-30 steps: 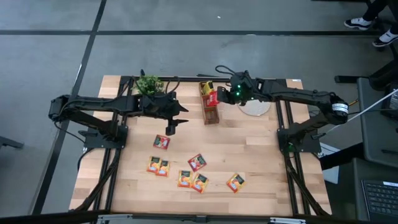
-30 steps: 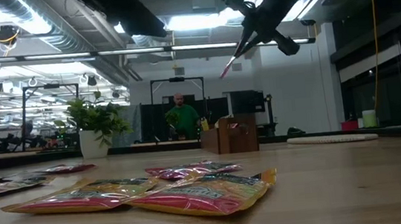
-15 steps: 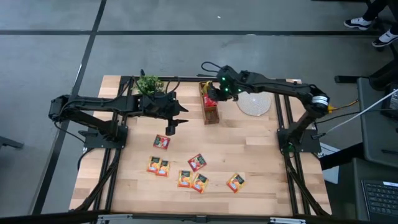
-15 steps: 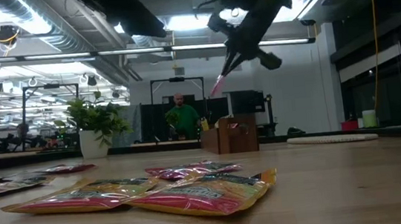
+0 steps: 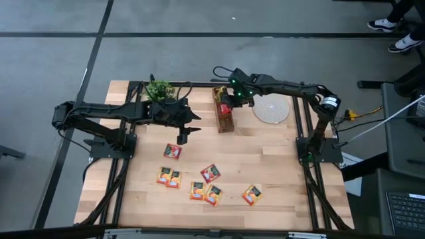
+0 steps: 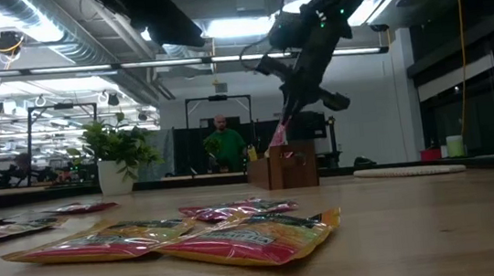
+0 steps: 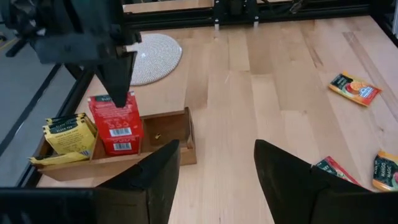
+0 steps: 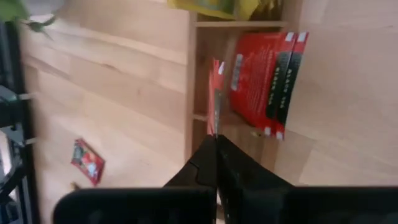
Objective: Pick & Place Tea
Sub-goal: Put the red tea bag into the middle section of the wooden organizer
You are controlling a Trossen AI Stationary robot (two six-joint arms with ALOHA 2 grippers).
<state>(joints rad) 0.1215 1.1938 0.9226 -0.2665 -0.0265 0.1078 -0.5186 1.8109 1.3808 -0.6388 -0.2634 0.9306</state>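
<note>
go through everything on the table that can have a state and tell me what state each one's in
Right gripper: shut on a red tea sachet, held upright in the box's middle compartment.
Left gripper: open, empty, above the table.
Wooden box: open-topped; yellow sachets in one end compartment, other end compartment empty.
Loose sachets: lying flat on the table.
Woven mat: flat, bare.
Potted plant: upright.

Right arm: we reach it far across the table's back edge, wrist angled downward, right gripper with fingers pinched tight together on a thin red sachet. Left arm: we hold it stretched toward the table's middle, left gripper raised, fingers spread apart.
</note>
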